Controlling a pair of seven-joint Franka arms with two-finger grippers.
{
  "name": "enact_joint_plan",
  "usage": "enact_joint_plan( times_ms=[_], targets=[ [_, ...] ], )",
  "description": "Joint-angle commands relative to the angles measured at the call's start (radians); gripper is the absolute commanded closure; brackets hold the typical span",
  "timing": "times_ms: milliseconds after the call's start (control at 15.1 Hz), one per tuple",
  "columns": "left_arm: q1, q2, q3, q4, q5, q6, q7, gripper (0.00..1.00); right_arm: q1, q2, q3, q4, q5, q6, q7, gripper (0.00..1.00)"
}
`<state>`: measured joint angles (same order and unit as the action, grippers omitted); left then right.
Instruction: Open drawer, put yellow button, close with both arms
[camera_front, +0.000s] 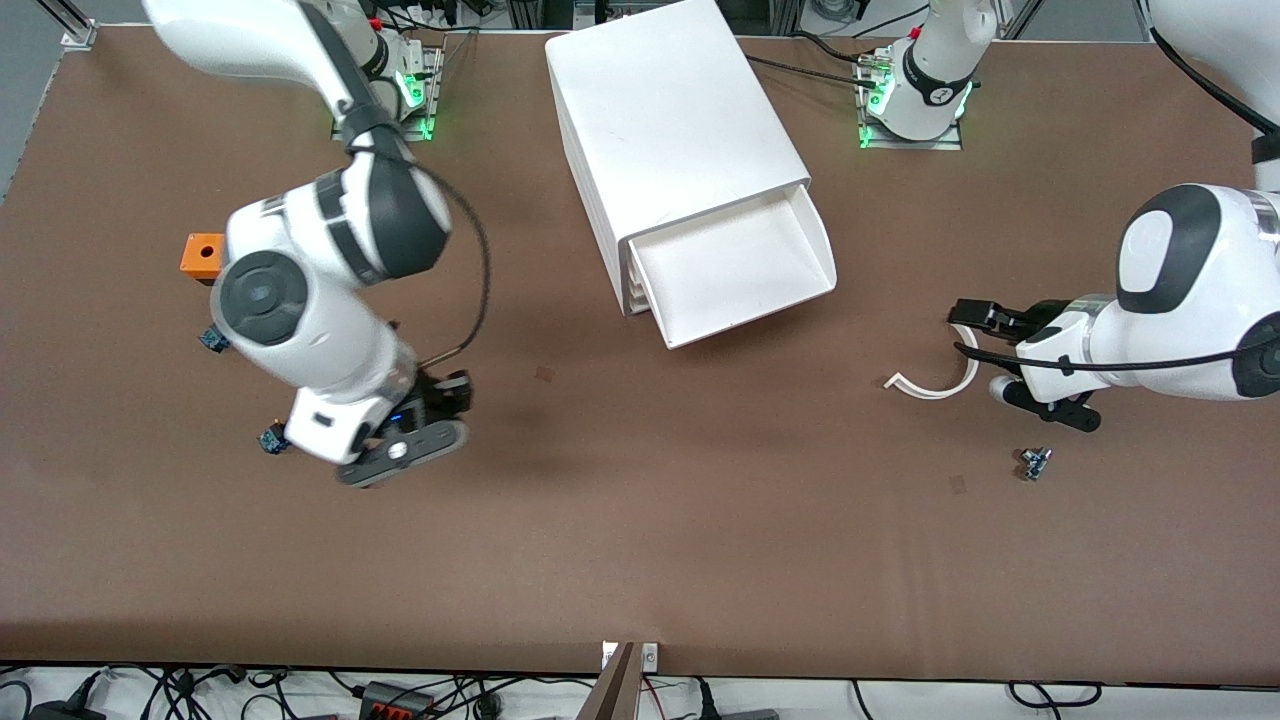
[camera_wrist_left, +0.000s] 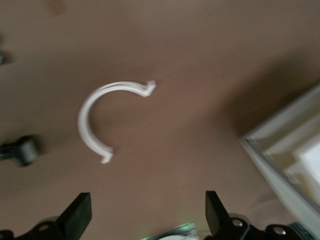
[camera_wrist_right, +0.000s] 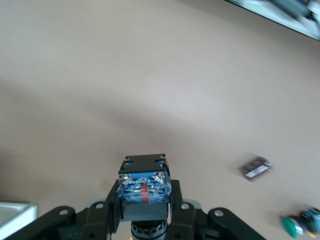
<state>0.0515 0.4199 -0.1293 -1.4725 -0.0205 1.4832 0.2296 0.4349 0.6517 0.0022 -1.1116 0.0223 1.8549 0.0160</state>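
White cabinet (camera_front: 668, 120) is seen in the upper middle of the front view, on a brown table (camera_front: 700, 560). Its top drawer (camera_front: 735, 268) is pulled out toward the camera; the two lower trays are shut. The right gripper (camera_front: 420, 445) is held over the table in the lower part of the frame, toward the right arm's end; its fingers are hidden there by the wrist. An orange block (camera_front: 203, 254) is seen farther from the camera than that gripper, and two small blue parts (camera_front: 213, 340) (camera_front: 270, 440) are half hidden at the arm's edge. The left gripper (camera_front: 985, 352) is held high over a white curved strip (camera_front: 940, 385) toward the left arm's end of the table, well apart from the drawer. A small dark part (camera_front: 1035, 462) lies nearer the camera than the strip.

Left wrist view: the left gripper (camera_wrist_left: 145, 212) is spread wide with nothing between its fingers (camera_wrist_left: 75, 215). The curved strip (camera_wrist_left: 97, 120) lies flat on the table, and a corner of the cabinet (camera_wrist_left: 285, 160) is caught at the frame edge.

Right wrist view: the right gripper (camera_wrist_right: 145, 200) is clamped on a push-button (camera_wrist_right: 143, 180), black body and blue base toward the camera; its cap colour cannot be told. A green button (camera_wrist_right: 292, 226) lies on the table, well apart.
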Motion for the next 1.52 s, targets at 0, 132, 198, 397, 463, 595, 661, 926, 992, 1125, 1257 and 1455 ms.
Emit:
enact_joint_plan(
  times_ms=[0, 132, 198, 397, 463, 595, 661, 926, 992, 1125, 1257, 1455],
  targets=[
    [-0.016, 0.016, -0.007, 0.046, 0.132, -0.003, -0.012, 0.0, 0.121, 0.023, -0.007, 0.11, -0.002, -0.008, 0.117, 1.0],
    [-0.016, 0.022, -0.007, 0.046, 0.128, -0.001, -0.012, 0.0, 0.178, 0.026, -0.008, 0.133, -0.004, 0.0, 0.165, 1.0],
    [-0.018, 0.025, -0.006, 0.046, 0.126, -0.001, -0.012, 0.0, 0.194, 0.026, -0.007, 0.141, -0.002, -0.003, 0.17, 1.0],
    [-0.019, 0.04, -0.007, 0.046, 0.12, -0.001, -0.012, 0.0, 0.263, 0.025, -0.008, 0.159, -0.004, -0.005, 0.206, 1.0],
    [-0.019, 0.04, -0.007, 0.046, 0.117, -0.001, -0.012, 0.0, 0.284, 0.028, -0.005, 0.161, -0.002, -0.002, 0.252, 1.0],
    [-0.019, 0.04, -0.007, 0.046, 0.12, -0.001, -0.012, 0.0, 0.324, 0.037, -0.005, 0.161, -0.002, -0.003, 0.288, 1.0],
    [-0.019, 0.04, -0.007, 0.046, 0.117, -0.001, -0.012, 0.0, 0.341, 0.043, -0.007, 0.161, -0.004, -0.003, 0.315, 1.0],
    [-0.019, 0.04, -0.007, 0.046, 0.116, -0.001, -0.013, 0.0, 0.396, 0.068, -0.008, 0.161, -0.004, 0.0, 0.413, 1.0],
    [-0.021, 0.04, -0.007, 0.046, 0.117, -0.001, -0.018, 0.0, 0.398, 0.071, -0.007, 0.161, -0.004, 0.003, 0.42, 1.0],
    [-0.021, 0.04, -0.007, 0.046, 0.117, -0.001, -0.022, 0.0, 0.413, 0.075, -0.004, 0.161, -0.002, 0.016, 0.453, 1.0],
    [-0.021, 0.04, -0.007, 0.046, 0.116, -0.001, -0.024, 0.0, 0.441, 0.094, -0.005, 0.161, -0.004, 0.038, 0.484, 1.0],
    [-0.021, 0.04, -0.009, 0.046, 0.114, -0.001, -0.024, 0.0, 0.467, 0.117, -0.004, 0.161, -0.002, 0.072, 0.538, 1.0]
  ],
)
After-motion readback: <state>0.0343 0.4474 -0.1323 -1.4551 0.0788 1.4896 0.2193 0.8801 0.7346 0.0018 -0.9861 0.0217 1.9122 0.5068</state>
